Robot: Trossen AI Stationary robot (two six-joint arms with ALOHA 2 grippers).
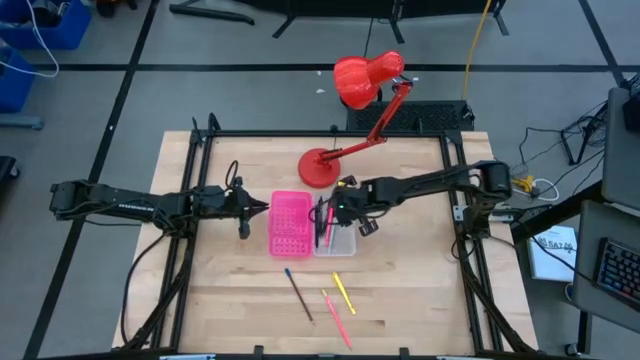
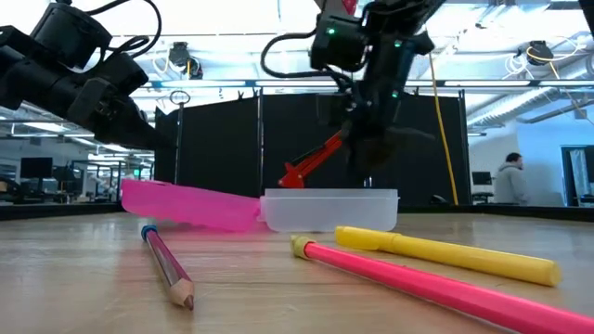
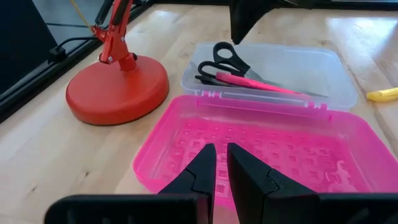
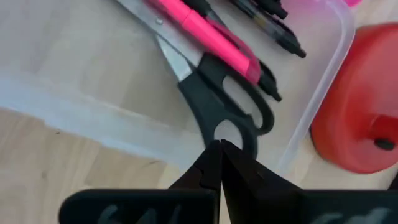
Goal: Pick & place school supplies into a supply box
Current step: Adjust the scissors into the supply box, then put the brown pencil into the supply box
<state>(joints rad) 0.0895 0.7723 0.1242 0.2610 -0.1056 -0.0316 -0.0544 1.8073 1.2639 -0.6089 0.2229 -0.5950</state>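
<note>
- The supply box (image 1: 310,225), a shallow rectangular case with one clear plastic half and one bright pink perforated half, lies opened flat mid-tabletop; the small black-handled, silver-bladed scissors (image 3: 225,59), a pink pen (image 3: 255,81) and black pens (image 4: 273,31) lie in the clear half.
- Right gripper (image 4: 219,155) hangs just over the clear half, above the scissor handles, fingers pressed together and carrying nothing. Judged: this drop-off looks finished; you should lift straight up before you translate, so the fingers do not catch the box wall.
- Outside the box, on the near tabletop (image 1: 420,300): a dark-pointed pencil with a blue band (image 1: 298,294), a long pink pen (image 1: 337,319) and a yellow pen (image 1: 344,293). The pink and yellow lie close together; take the yellow one from its free end so you do not nudge its neighbour.
- Left gripper (image 3: 221,168) hovers at the pink half, fingers nearly together, pinching nothing. Keep it there, clear of the box.
- Mind the red desk lamp's round base (image 1: 319,168), just beside the clear half.
</note>
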